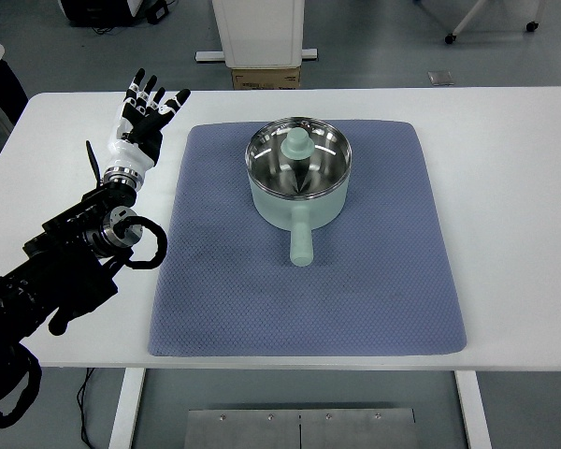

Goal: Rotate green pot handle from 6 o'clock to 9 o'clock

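A pale green pot (pixel 297 174) with a glass lid and green knob sits on the blue-grey mat (pixel 224 281) at mid-table. Its handle (pixel 301 243) points straight toward the near edge, at 6 o'clock. My left hand (pixel 146 114) is over the white table to the left of the mat, well apart from the pot. Its fingers are spread and hold nothing. The left arm (pixel 65 262) comes in from the lower left. The right arm does not show.
The white table (pixel 514 187) extends around the mat on all sides. Beyond the far edge stand a white cabinet base (pixel 258 33) and a cardboard box (pixel 266 78) on the floor.
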Robot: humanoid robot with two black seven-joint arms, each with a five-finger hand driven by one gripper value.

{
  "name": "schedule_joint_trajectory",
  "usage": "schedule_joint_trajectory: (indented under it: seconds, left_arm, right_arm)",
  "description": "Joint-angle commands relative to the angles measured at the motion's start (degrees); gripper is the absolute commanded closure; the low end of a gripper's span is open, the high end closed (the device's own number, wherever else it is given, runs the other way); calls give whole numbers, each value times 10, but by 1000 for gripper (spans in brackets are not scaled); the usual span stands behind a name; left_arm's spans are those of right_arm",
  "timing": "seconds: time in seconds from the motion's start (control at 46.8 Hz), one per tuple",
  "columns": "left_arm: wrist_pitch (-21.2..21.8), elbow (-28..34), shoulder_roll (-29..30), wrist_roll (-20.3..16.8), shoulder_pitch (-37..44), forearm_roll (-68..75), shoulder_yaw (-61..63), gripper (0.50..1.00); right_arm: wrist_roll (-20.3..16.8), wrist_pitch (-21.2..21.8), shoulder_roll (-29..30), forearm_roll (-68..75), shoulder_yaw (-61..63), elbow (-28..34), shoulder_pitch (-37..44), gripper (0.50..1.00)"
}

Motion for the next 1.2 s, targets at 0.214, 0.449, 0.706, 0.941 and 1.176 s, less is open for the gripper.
schedule_joint_trajectory:
  seconds: [0.214,0.449,0.706,0.941,1.176]
  left_arm:
    - [-8,0,-1,0,0,1,-6,500]
    - [-7,0,-1,0,-15,3,-6,500]
    - [-10,-4,-2,-3,-15,40,-5,500]
    - [-43,-9,-1,-2,-13,105,-4,500]
    - [-45,-9,30,-2,-33,194,-4,500]
  right_arm:
    - [0,0,0,0,0,0,0,500]
    - [0,0,0,0,0,0,0,500]
    - [0,0,0,0,0,0,0,500]
    - [0,0,0,0,0,0,0,500]
    - [0,0,0,0,0,0,0,500]
